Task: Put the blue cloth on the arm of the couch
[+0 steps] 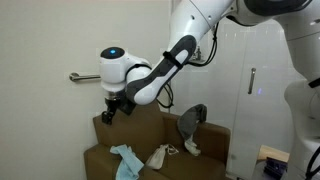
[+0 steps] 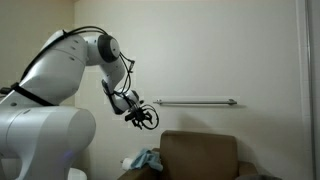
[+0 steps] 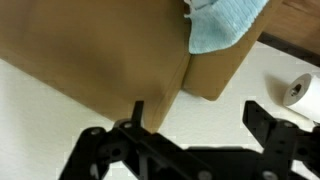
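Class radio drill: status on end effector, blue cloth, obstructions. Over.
End effector open, empty. Light blue cloth draped over edge of brown upholstered couch, apparently its arm. White crumpled cloth beside it, not in the way.

Counted in this room: one brown couch (image 1: 145, 132), one blue cloth (image 1: 125, 158), one pale crumpled cloth (image 1: 158, 156) and one grey item (image 1: 190, 120) (its kind is hard to make out). The wall bears one metal rail (image 2: 195, 101). One robot arm (image 1: 160, 68) reaches in, ending in one black hand (image 2: 142, 118) with two fingers (image 3: 265, 125). The wrist view adds one white paper roll (image 3: 300, 92). The same single couch and single blue cloth appear in both exterior views.
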{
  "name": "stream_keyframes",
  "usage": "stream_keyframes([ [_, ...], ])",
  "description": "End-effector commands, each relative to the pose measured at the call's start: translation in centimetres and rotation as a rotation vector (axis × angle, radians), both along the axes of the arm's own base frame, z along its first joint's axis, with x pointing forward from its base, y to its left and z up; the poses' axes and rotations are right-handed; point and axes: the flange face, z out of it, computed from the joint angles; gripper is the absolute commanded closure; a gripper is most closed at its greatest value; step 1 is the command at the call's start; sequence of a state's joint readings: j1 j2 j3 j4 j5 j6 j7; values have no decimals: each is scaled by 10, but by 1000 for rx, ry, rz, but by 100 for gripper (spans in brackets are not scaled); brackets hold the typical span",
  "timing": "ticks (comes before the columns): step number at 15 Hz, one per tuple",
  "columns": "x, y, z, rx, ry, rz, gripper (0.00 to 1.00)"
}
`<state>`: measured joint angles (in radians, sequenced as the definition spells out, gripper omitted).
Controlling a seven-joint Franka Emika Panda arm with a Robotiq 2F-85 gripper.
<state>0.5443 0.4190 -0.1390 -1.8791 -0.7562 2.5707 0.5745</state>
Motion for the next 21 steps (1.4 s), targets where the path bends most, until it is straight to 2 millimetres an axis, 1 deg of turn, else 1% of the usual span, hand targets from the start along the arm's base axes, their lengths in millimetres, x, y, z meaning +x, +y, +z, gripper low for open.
stream_keyframes([
  [1, -30, -80, 12, 21, 58, -99, 0],
  [3, -36, -132, 10, 17, 72, -184, 0],
  [5, -41, -189, 4, 23, 99, -267, 0],
  [7, -50, -245, -7, 49, 129, -338, 0],
  [8, -56, -273, -16, 55, 141, -367, 0],
  [9, -61, -295, -26, 66, 152, -373, 0],
  [10, -42, -266, -18, 29, 132, -373, 0],
  [11, -46, -283, -24, 32, 139, -389, 0],
  [12, -46, -287, -23, 32, 138, -395, 0],
  [13, -44, -282, -22, 33, 134, -387, 0],
  [15, -42, -266, -20, 33, 132, -363, 0],
  [16, -43, -262, -14, 30, 115, -356, 0],
  [17, -40, -263, -7, 40, 99, -372, 0],
  [18, -36, -268, -4, 49, 87, -395, 0],
  [20, -23, -291, 3, 82, 78, -456, 0],
  [21, -18, -310, 6, 116, 73, -495, 0],
])
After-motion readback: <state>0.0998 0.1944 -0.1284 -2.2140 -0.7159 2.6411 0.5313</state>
